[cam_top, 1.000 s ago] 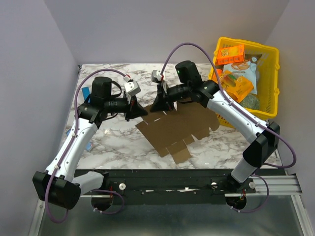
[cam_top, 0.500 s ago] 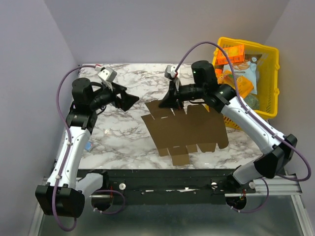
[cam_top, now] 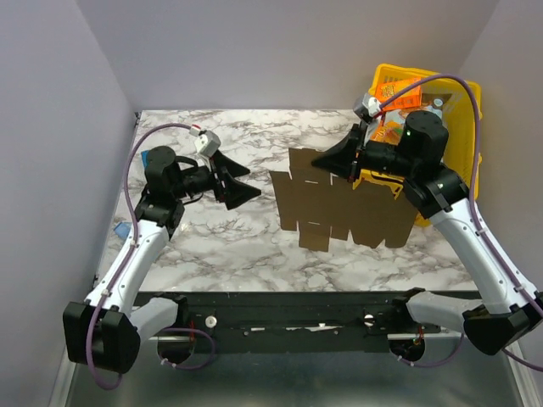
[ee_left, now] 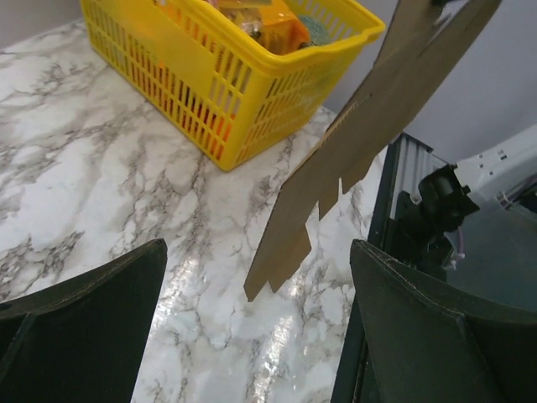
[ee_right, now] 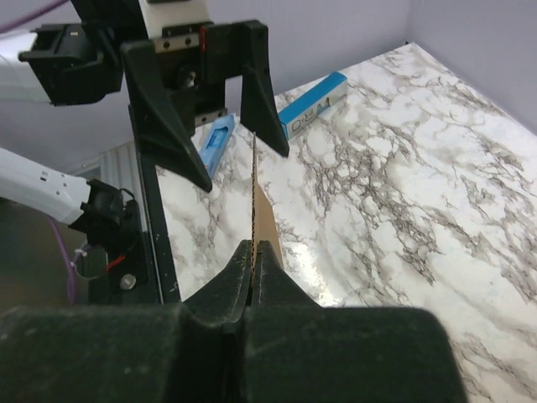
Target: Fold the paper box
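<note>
Right gripper (cam_top: 321, 161) is clamped on the paper box (cam_top: 348, 208), a flat brown die-cut sheet, not folded. In the right wrist view both fingers (ee_right: 277, 281) pinch tight on the sheet's edge with no gap. The sheet is seen edge-on, running straight out from the tips. In the top view the grip point is on the sheet's upper edge, toward its left end.

The sheet is raised and tilted over the right-centre of the marble table (cam_top: 204, 242). Its right end overlaps the front of the yellow basket (cam_top: 472, 153) in the top view. From the left wrist it slopes down out of the upper right, with notched tabs at the low end. The bottom corner looks clear of the table, but I can't confirm it isn't touching.

Left gripper (cam_top: 254, 184) is wide open and holds nothing. It points at the sheet's left edge, near but apart from it. In the right wrist view its two fingers straddle the line of the sheet's edge.

The basket sits at the far right of the table with snack packs inside, an orange box (cam_top: 399, 89) on top. A blue box (ee_right: 312, 105) lies on the table beyond the left gripper.
</note>
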Tool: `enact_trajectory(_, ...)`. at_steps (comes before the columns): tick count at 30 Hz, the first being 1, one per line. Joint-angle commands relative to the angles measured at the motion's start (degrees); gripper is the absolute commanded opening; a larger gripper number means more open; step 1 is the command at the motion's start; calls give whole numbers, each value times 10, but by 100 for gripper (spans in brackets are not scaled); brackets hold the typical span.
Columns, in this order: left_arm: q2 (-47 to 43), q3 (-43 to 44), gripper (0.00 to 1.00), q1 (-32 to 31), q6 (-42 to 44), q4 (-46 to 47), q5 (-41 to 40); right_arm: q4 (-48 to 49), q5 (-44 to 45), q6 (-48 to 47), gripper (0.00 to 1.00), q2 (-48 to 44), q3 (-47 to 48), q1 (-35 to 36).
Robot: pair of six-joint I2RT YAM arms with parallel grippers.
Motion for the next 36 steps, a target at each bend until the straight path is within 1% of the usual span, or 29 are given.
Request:
enact_trajectory(1, 18, 8, 99, -51, 64, -54, -11, 51, 26, 88, 1, -34, -14, -10)
enact_trajectory(5, 34, 10, 99, -77, 81, -68, -40, 59, 35, 121, 1, -53, -16, -17)
enact_trajectory(12, 51, 4, 99, -111, 58, -36, -19, 79, 34, 161, 1, -66, -28, -23)
enact_trajectory(15, 60, 1, 96, -132, 52, -28, -12, 87, 41, 167, 1, -66, -42, -24)
enact_trajectory(16, 65, -1, 89, -137, 40, -15, -4, 89, 43, 169, 1, -66, -46, -25)
enact_trajectory(18, 67, -6, 78, -146, 28, 3, 0, 97, 47, 171, 1, -68, -54, -24)
enact_trajectory(19, 71, -7, 65, -152, 28, 3, 3, 98, 50, 172, 1, -69, -60, -24)
enact_trajectory(20, 73, -6, 55, -154, 31, -2, 3, 100, 51, 170, 2, -69, -63, -24)
enact_trajectory(21, 73, -1, 41, -155, 37, -9, 3, 99, 55, 168, 6, -72, -66, -24)
enact_trajectory(22, 72, 0, 20, -156, 44, -31, 0, 100, 67, 166, 7, -75, -75, -24)
enact_trajectory(23, 71, 2, 15, -156, 61, -40, -6, 100, 75, 163, 10, -76, -80, -26)
enact_trajectory(25, 66, 6, 2, -156, 72, -57, -8, 99, 91, 159, 26, -84, -91, -26)
enact_trajectory(26, 65, 7, 0, -156, 87, -63, -5, 98, 96, 155, 37, -85, -100, -28)
enact_trajectory(27, 65, 19, 0, -156, 105, -78, -4, 96, 102, 153, 61, -88, -108, -30)
enact_trajectory(29, 78, 51, 0, -155, 152, -174, -3, 93, 132, 136, 78, -95, -123, -33)
enact_trajectory(30, 87, 100, 0, -155, 224, -274, -5, 84, 143, 129, 87, -97, -125, -34)
enact_trajectory(32, 128, 157, 0, -155, 288, -374, -15, 69, 181, 102, 90, -102, -123, -41)
enact_trajectory(33, 143, 210, 0, -155, 334, -415, -27, 54, 199, 90, 94, -105, -119, -42)
enact_trajectory(34, 172, 236, 0, -155, 358, -489, -27, 49, 227, 77, 96, -108, -117, -43)
enact_trajectory(36, 199, 299, 0, -156, 384, -546, -38, 43, 225, 16, 96, -117, -113, -43)
